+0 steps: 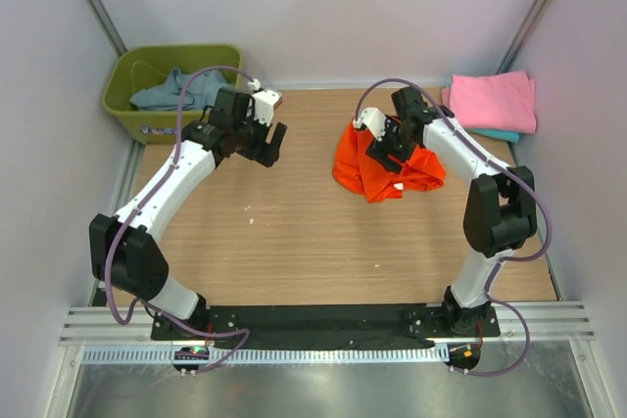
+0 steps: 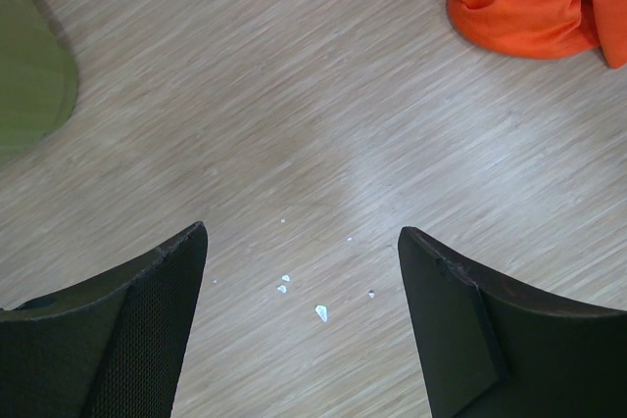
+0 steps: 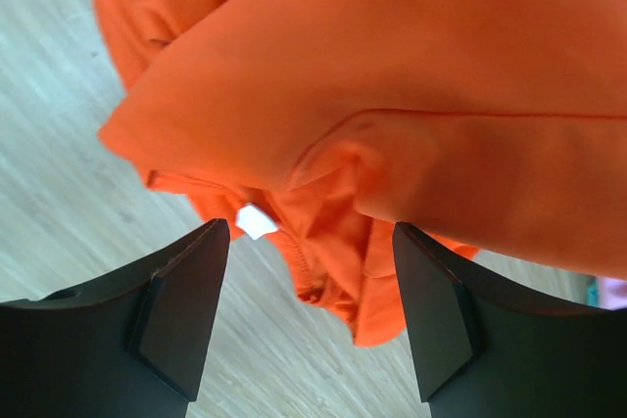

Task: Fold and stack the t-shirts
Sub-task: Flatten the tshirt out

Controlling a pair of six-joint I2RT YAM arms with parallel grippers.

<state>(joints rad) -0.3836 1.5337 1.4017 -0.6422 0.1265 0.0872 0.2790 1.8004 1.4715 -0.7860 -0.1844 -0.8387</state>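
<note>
Orange t-shirt (image 1: 387,171) lies in a crumpled heap on the table (image 1: 294,242), its long axis running left to right. One loose flap points toward the near edge, and the white neck label (image 3: 257,221) is exposed. The right gripper (image 3: 309,242) is directly above the orange shirt, fingers spread wide and holding nothing. The left gripper (image 2: 304,242) is well to the left of the shirt over bare wood, jaws likewise wide and empty. Pink t-shirt (image 1: 493,100), folded on a teal t-shirt (image 1: 502,135), sits beyond the orange shirt to its right. The olive tub (image 1: 125,68), holding a blue-grey t-shirt (image 1: 171,93), stands far to the left.
</note>
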